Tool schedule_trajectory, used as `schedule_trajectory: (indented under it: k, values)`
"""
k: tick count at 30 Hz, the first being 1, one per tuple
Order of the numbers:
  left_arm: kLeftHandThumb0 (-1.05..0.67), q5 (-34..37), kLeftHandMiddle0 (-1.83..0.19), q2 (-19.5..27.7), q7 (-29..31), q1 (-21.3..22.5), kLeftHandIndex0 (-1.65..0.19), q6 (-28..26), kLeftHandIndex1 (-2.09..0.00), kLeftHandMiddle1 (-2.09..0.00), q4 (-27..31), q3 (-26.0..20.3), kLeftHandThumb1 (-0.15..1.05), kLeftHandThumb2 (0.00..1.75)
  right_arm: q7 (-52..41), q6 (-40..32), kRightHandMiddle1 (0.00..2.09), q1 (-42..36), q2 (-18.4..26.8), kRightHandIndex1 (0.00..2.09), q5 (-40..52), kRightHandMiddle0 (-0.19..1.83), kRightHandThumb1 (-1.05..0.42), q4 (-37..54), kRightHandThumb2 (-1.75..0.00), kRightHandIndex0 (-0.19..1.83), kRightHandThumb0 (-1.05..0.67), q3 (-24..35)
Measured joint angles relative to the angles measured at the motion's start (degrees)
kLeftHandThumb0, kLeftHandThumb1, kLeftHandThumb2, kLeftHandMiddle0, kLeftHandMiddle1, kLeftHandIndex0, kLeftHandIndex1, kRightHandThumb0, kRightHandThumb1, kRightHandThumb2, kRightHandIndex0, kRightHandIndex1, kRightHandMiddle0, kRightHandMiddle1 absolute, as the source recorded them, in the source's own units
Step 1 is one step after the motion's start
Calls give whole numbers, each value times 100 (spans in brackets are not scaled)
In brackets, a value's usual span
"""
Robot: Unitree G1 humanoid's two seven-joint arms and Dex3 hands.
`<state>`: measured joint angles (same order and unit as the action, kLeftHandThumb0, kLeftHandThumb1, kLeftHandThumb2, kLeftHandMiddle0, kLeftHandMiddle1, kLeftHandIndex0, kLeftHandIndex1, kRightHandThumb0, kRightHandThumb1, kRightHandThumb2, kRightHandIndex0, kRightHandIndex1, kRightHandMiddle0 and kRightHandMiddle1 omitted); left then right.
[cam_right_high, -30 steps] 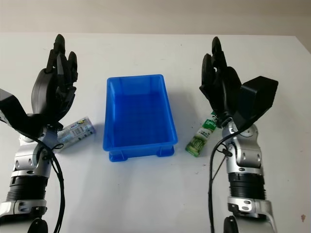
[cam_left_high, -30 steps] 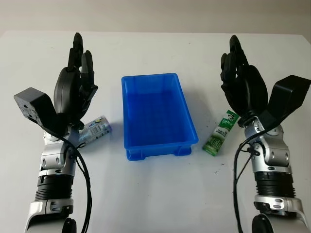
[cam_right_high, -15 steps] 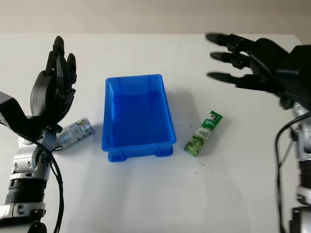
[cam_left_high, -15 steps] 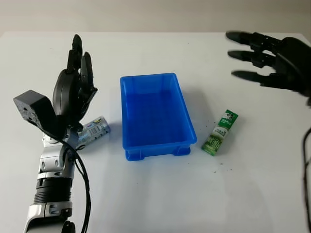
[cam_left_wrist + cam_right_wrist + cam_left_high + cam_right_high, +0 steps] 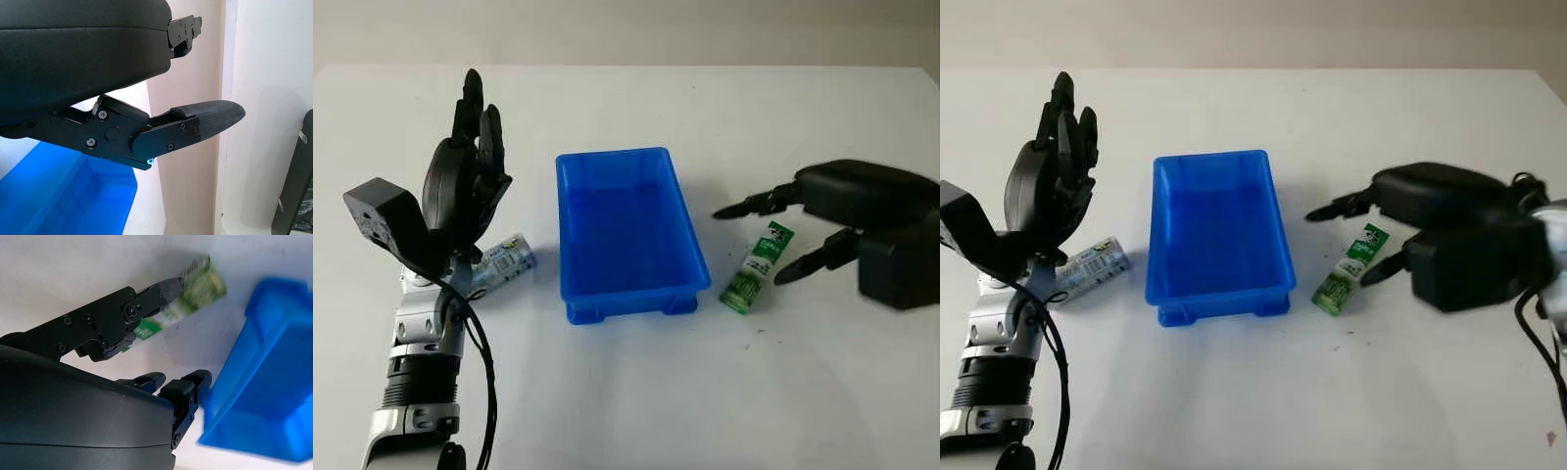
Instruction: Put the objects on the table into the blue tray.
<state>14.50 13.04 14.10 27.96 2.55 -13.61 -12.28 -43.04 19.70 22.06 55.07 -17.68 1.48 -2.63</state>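
The blue tray (image 5: 619, 155) stands empty in the middle of the white table. Just right of it lies a long green packet (image 5: 756, 266), also seen in the right wrist view (image 5: 206, 281) beside the tray's wall (image 5: 266, 382). My right hand (image 5: 750, 245) reaches in from the right, low over that packet and open; one finger (image 5: 744, 208) is on its far side and another (image 5: 803, 264) on its near side. Left of the tray a small labelled bottle (image 5: 507, 258) lies on its side. My left hand (image 5: 473, 122) stands upright and open beside the bottle, holding nothing.
The table's far edge (image 5: 626, 66) meets a beige wall. White table surface (image 5: 636, 392) stretches in front of the tray. The left wrist view has one black finger (image 5: 195, 127) and a corner of the tray (image 5: 63, 196).
My right hand has swung down from high at the far right to just over the green packet. The left hand, bottle, tray and packet have stayed put.
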Motion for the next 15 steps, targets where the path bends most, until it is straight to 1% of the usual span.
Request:
schedule_trajectory:
  k: [3, 7, 8, 9, 10, 11, 13, 15]
  values:
    - [-75, -11, 19, 2, -2, 0, 19, -3, 0, 0, 1, 2, 105, 69, 311, 675, 7, -33, -10, 12, -252, 52, -79, -392, -5, 48, -28, -157]
    - [-75, -7, 19, 5, 8, -2, 19, -58, 0, 0, 7, 1, 105, 68, 862, 1349, 11, -57, -114, 17, -652, 59, -86, -952, -7, 55, -20, -375]
    - [-75, -7, 19, 5, 11, -2, 19, -69, 0, 0, 10, 1, 105, 68, 1116, 1578, 21, -57, -142, 36, -841, 58, -89, -1108, -6, 50, -19, -414]
    - [-75, -8, 19, 8, 14, -3, 19, -79, 0, 0, 15, -1, 105, 68, 1407, 1805, 47, -52, -156, 71, -1050, 46, -91, -1247, -6, 34, -18, -432]
    - [-75, -7, 19, 10, 15, -4, 19, -84, 0, 0, 19, -2, 105, 68, 1700, 2026, 94, -36, -158, 111, -1283, 27, -94, -1378, -6, 18, -18, -457]
    - [-75, -8, 19, 13, 17, -5, 19, -85, 0, 0, 21, -4, 105, 68, 1992, 2222, 115, 2, -162, 127, -1499, 19, -95, -1512, -6, 13, -18, -501]
    - [-75, -7, 19, 16, 30, -6, 19, -86, 0, 0, 23, -4, 105, 68, 2566, 2589, 152, 99, -170, 167, -1893, 9, -99, -1834, -6, 3, -17, -589]
    - [-75, -7, 19, 22, 38, -6, 19, -87, 0, 0, 22, -14, 105, 67, 3198, 2914, 165, 217, -170, 182, -2359, 9, -99, -2179, -5, 6, -20, -681]
